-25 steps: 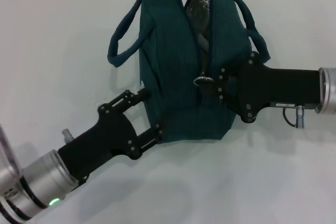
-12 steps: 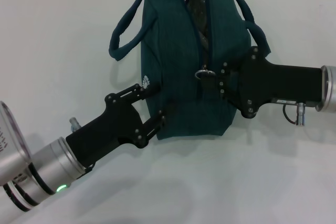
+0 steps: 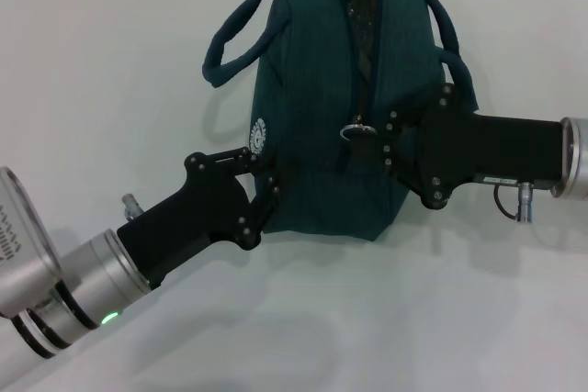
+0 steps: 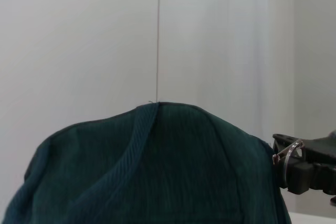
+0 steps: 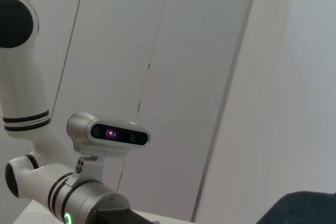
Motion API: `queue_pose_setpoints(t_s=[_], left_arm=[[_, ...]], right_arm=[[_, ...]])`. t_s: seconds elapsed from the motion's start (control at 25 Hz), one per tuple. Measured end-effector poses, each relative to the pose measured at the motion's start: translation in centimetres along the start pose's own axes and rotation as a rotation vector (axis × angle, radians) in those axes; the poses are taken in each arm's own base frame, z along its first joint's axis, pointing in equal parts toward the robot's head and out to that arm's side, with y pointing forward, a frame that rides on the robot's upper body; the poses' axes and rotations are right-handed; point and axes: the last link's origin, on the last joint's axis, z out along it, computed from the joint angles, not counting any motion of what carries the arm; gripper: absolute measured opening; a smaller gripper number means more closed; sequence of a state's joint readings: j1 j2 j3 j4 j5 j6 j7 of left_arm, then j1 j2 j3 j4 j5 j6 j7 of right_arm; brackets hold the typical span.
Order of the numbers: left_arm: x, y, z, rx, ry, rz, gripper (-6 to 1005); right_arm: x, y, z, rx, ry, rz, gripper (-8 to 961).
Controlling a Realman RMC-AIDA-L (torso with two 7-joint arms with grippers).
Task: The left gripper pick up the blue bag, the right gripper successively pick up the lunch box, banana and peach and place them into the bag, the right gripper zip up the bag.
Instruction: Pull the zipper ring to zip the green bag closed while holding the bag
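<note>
The blue bag (image 3: 317, 135) stands on its end in the middle of the head view, its two handles (image 3: 234, 48) spread to either side. Its zip is partly open at the far end, where silver lining (image 3: 365, 8) shows. My left gripper (image 3: 266, 176) is clamped on the bag's lower left side. My right gripper (image 3: 377, 138) reaches in from the right, shut on the metal ring pull (image 3: 353, 131) of the zipper. The left wrist view shows the bag (image 4: 157, 171) close up, with the ring pull (image 4: 287, 157) held at the right. Lunch box, banana and peach are out of view.
The white table (image 3: 110, 89) spreads around the bag. A small plug and cable (image 3: 520, 202) hang under the right wrist. The right wrist view shows the left arm with its wrist camera (image 5: 113, 134), white wall panels and a corner of the bag (image 5: 310, 208).
The bag has shifted right and away, standing more upright. My left gripper followed it and narrowed its fingers onto the bag's side. The right gripper has barely moved.
</note>
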State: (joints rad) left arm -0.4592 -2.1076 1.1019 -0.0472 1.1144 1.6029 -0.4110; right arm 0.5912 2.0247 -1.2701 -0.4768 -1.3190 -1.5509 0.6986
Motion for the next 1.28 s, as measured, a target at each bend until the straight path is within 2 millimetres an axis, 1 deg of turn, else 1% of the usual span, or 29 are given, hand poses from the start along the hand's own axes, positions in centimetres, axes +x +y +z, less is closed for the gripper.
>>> queue_pose_setpoints(t_s=[0.04, 0.28, 0.52, 0.68, 0.88, 1.0, 1.28], left_arm=[[-0.1, 0.0, 0.0, -0.001, -0.004, 0.012, 153], [-0.3, 0.2, 0.0, -0.015, -0.020, 0.072, 127], [-0.7, 0.4, -0.4, -0.012, -0.042, 0.084, 99], [-1.0, 0.2, -0.4, -0.004, -0.064, 0.087, 76], [-1.1, 0.2, -0.5, 0.010, -0.069, 0.088, 72], [-1.2, -0.1, -0.8, 0.036, -0.071, 0.103, 70], [-1.3, -0.3, -0.7, 0.028, -0.086, 0.117, 68]], right_arm=[[0.0, 0.0, 0.0, 0.000, 0.000, -0.003, 4], [-0.1, -0.2, -0.1, 0.021, -0.012, -0.005, 4], [-0.4, -0.4, -0.8, 0.089, -0.055, -0.016, 4], [-0.6, -0.4, -1.0, 0.096, -0.068, -0.019, 4], [-0.6, -0.5, -1.1, 0.116, -0.078, -0.023, 4], [-0.7, -0.7, -1.6, 0.171, -0.104, -0.021, 4], [-0.8, -0.9, -2.3, 0.242, -0.136, -0.010, 4]])
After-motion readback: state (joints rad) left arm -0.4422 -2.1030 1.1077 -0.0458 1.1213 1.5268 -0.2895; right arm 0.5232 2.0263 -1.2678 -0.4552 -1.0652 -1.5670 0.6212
